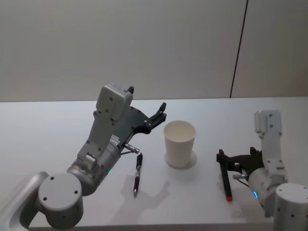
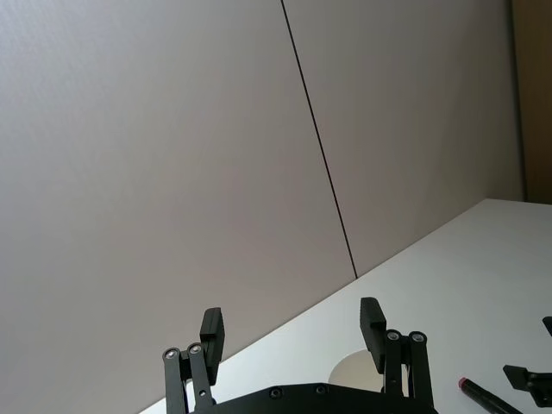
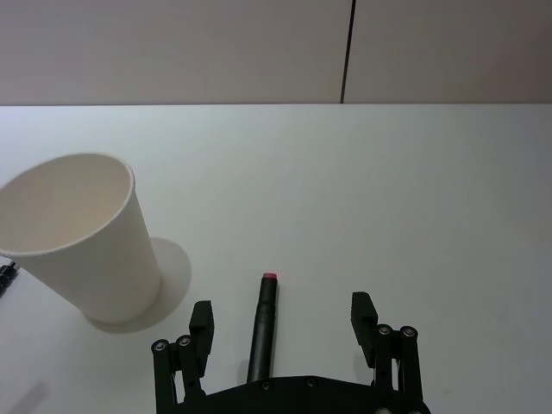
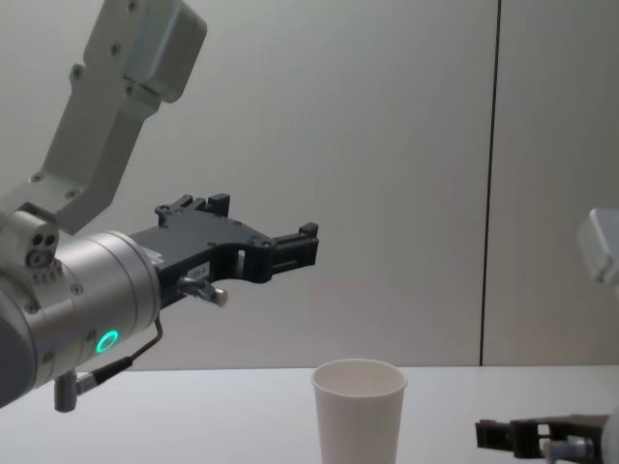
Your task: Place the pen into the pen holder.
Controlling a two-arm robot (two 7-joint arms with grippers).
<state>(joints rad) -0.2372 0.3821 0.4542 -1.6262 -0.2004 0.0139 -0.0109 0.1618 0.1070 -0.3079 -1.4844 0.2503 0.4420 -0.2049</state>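
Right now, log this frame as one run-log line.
stage: pre-grasp | pen holder: upright, empty | left end effector: raised, open, empty | right end effector: low, open, astride red-tipped pen | black pen: lying left of pen holder

Overhead and side-on, common pen holder (image 1: 179,144)

White table (image 1: 48,125); plain grey wall (image 1: 120,43), dark vertical seam (image 1: 239,48).

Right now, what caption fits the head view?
Open left gripper raised beside a paper cup; open right gripper by a red-tipped pen; black pen lies nearby.
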